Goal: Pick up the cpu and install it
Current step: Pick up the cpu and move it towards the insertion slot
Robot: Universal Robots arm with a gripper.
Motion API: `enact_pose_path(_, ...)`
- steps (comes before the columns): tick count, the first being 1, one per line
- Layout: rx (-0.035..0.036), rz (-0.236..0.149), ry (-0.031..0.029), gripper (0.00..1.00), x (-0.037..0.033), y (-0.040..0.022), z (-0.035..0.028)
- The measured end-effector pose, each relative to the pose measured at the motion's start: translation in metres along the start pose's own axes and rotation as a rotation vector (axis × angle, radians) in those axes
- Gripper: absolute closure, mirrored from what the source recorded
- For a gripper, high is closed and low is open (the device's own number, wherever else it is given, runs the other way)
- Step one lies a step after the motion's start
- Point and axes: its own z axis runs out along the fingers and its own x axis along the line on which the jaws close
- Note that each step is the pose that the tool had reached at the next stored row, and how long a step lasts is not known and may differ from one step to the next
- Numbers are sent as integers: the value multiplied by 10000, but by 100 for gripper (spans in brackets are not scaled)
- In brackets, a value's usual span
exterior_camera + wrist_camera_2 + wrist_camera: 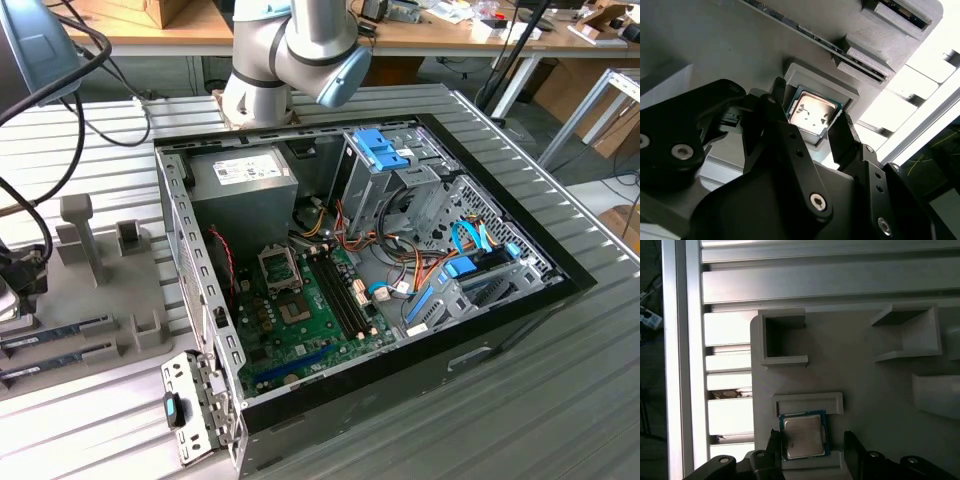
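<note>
So the cpu, a small flat square chip with a silver-grey metal top and thin green rim, is sitting in a shallow square pocket of the pale grey plastic fixture plate. That plate lies on the ribbed aluminium table, on the exterior view's left of the open black computer case with the green motherboard inside.

In both wrist views the black two-finger gripper is right over the chip, spread wide, with one finger near one edge and the other finger a bit off the opposite edge. It's not clamped on anything, and the chip is flat in its pocket.
</note>
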Motion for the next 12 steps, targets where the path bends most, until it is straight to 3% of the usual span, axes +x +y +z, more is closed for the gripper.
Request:
enact_pose_path(1, 59, -4, -5, 38, 0, 12, 1)
enact_pose_path(3, 334, -10, -27, 38, 3, 47, 3)
enact_pose_path(5, 479, -14, -36, 38, 6, 79, 4)
enact_pose_path(9, 509, -18, -41, 38, 9, 124, 8)
enact_pose_path(12, 582, -23, -43, 38, 9, 124, 7)
